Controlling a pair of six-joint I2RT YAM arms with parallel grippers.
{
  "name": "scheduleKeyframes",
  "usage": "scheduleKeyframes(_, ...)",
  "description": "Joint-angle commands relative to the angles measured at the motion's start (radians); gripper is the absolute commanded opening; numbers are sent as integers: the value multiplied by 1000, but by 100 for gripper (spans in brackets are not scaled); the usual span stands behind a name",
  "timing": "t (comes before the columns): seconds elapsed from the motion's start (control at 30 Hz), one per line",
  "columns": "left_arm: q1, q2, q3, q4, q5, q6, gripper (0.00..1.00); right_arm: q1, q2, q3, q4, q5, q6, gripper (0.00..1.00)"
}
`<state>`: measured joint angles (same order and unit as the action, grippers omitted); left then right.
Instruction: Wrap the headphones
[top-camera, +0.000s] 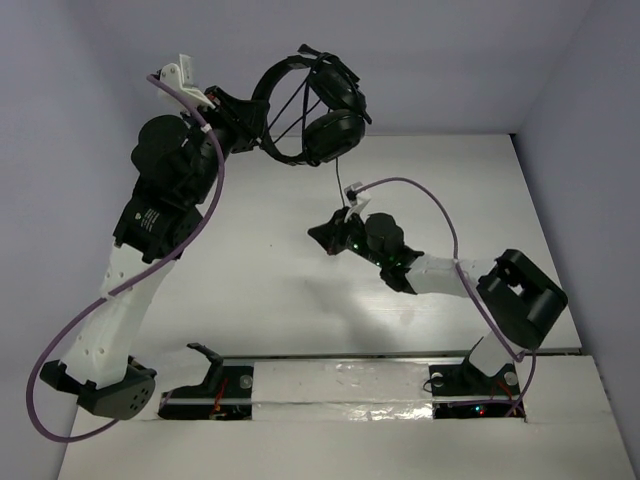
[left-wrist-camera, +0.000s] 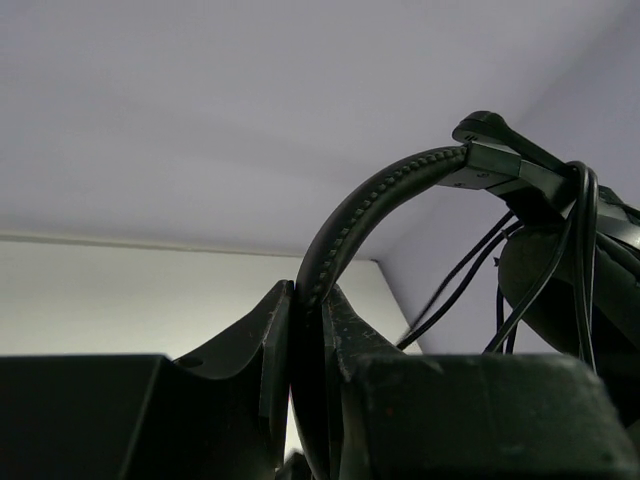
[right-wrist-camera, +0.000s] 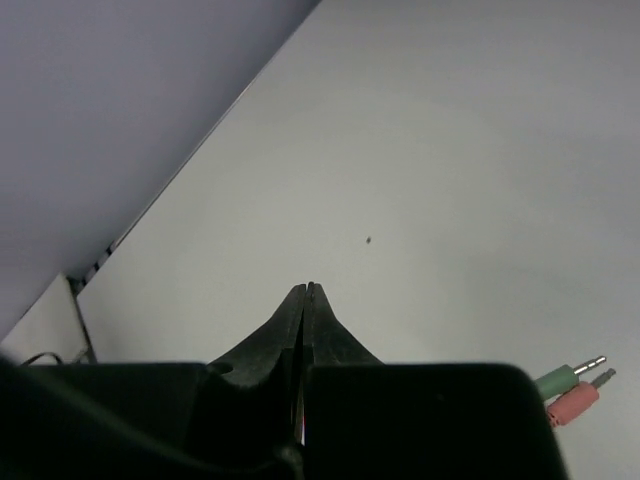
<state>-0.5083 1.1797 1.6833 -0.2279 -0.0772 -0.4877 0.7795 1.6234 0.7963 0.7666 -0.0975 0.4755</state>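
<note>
Editor: What fills the frame?

Photographer: A white table (top-camera: 270, 290). The left arm (top-camera: 160, 200) rears over its far left corner, and the right arm (top-camera: 440, 270) stretches low over its middle.

Editor: And the headphones?

Photographer: The headphones (top-camera: 335, 130) hang in the air above the table's far edge, clear of its surface. The left gripper (left-wrist-camera: 308, 300) is clamped on the headband (left-wrist-camera: 370, 200) at the crown of its arch. Their long axis, from crown to ear cups (top-camera: 340, 95), runs roughly along the table's far edge. The cups point toward the table's right side, one stacked over the other in the overhead view.

Editor: The lead?

Photographer: The thin black cable (left-wrist-camera: 583, 260) loops around a cup's yoke, and strands cross the arch. One length drops toward the table's middle, close to the right gripper (right-wrist-camera: 307, 292), whose fingers are pressed together with nothing seen between them. Green and pink plugs (right-wrist-camera: 575, 385) show beside it over the table; whether they touch the surface cannot be told.
</note>
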Motion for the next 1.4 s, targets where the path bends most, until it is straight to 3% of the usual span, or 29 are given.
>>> scheduleKeyframes(0.0,4,-11,-51,171,-207,7,0,67,-78,-6,-128,28,15,0)
scheduleKeyframes(0.23,4,55,-146,294,-510,113,0,252,-232,-31,-473,131,18,0)
scheduleKeyframes(0.47,4,159,-195,349,-631,225,0,398,-370,-2,-800,298,15,0)
scheduleKeyframes(0.63,4,235,-299,384,-707,314,0,454,-445,131,-1051,404,-17,0)
scheduleKeyframes(0.77,4,262,-364,375,-658,310,0,465,-491,237,-1170,478,-60,0)
scheduleKeyframes(1.03,-74,253,-413,302,-625,328,0,465,-499,405,-1236,688,-247,0)
scheduleKeyframes(1.27,-160,170,-483,193,-564,359,0,403,-442,446,-1095,831,-385,0)
scheduleKeyframes(1.37,-182,135,-530,168,-544,357,0,368,-453,445,-1019,803,-411,0)
